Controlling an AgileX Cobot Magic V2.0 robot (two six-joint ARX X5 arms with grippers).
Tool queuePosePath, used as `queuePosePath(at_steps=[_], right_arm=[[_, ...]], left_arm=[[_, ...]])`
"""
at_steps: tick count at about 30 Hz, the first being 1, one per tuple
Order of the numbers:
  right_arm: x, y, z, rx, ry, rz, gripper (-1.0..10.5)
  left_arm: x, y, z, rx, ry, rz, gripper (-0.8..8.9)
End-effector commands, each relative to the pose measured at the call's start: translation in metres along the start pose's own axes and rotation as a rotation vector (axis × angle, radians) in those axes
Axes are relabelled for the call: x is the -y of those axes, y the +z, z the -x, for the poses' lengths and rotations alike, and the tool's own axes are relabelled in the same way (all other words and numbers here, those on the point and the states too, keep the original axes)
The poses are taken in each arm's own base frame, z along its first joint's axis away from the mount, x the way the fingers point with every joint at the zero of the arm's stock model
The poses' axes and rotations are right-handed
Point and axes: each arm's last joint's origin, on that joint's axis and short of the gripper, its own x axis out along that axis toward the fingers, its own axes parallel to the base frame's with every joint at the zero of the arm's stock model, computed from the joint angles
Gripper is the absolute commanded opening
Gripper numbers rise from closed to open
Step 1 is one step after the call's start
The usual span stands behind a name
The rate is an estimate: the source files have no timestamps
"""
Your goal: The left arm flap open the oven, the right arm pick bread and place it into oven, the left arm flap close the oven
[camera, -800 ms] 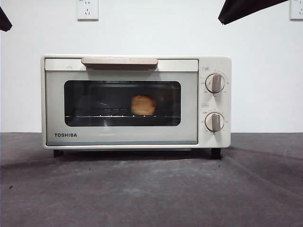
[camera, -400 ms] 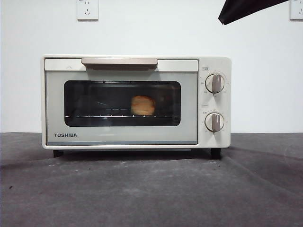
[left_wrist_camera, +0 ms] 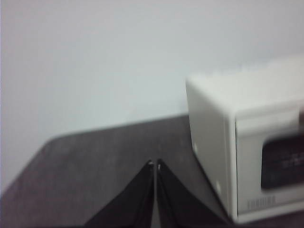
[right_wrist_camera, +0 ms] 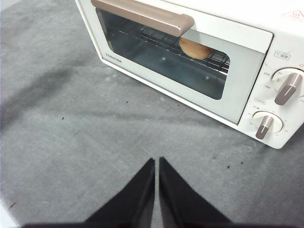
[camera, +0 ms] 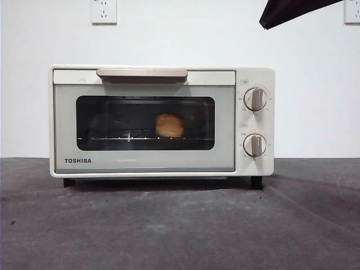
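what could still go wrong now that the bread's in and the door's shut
Little is left to go wrong. The bread sits on the wire rack behind the closed door of the oven; if the door is not fully latched, it could drop open. The right gripper hangs shut above the table in front of the oven, so a low sweep might clip the handle. The left gripper, shut, is beside the oven.

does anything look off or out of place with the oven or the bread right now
Nothing stands out. The Toshiba toaster oven sits level with its door shut, and the bread rests on the wire rack inside.
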Motion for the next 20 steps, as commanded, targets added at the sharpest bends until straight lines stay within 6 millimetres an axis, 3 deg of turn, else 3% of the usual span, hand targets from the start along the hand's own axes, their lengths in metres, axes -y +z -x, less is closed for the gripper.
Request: queuePosePath(at_steps=[1,10,20], right_arm=[[-0.002,0.003,0.000,0.014,0.008,-0.005,0.1],[-0.002,0.003,0.000,0.014,0.008,-0.005,0.1],[-0.002,0.003,0.000,0.014,0.008,-0.005,0.1]], left_arm=[[0.003,-0.020,0.000,-0.022,0.004,-0.004,0.16],[0.010,-0.063,0.000,-0.077,-0.006,-0.001,0.16],[0.014,-0.083,0.002,-0.190,-0.025,0.004,0.16]])
